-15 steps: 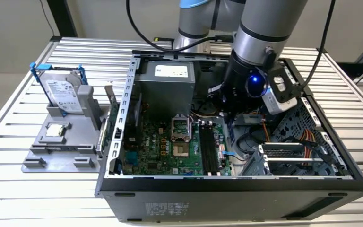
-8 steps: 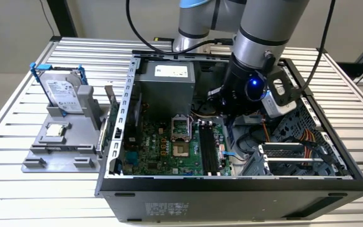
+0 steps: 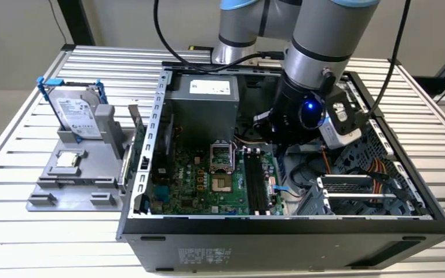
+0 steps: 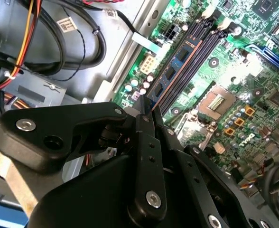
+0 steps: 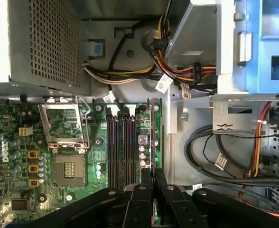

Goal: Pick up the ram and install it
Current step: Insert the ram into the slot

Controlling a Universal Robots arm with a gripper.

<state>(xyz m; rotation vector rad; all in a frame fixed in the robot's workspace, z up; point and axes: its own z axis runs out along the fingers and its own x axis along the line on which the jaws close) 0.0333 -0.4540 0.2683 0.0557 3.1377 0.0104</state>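
The ram [image 4: 175, 62] is a thin bluish-green stick with black chips. It stands on edge in my gripper [image 4: 147, 110], which is shut on one end of it. In the first wrist view the ram [image 5: 152, 137] shows edge-on as a thin line running out from my gripper [image 5: 152, 175]. There it sits just beside the black memory slots [image 5: 121, 147], towards the board's edge. I cannot tell whether it touches the board. In the exterior view my gripper [image 3: 284, 142] reaches down into the open computer case [image 3: 284, 223], above the far end of the memory slots [image 3: 255, 182].
The processor socket [image 5: 66, 137] lies open beside the slots. Bundled cables [image 5: 215, 156] and a drive cage [image 3: 361, 191] crowd the other side, and the power supply [image 3: 203, 110] stands behind. Outside the case, a grey holder [image 3: 76, 174] carries a hard drive [image 3: 76, 110] and a processor chip [image 3: 69, 159].
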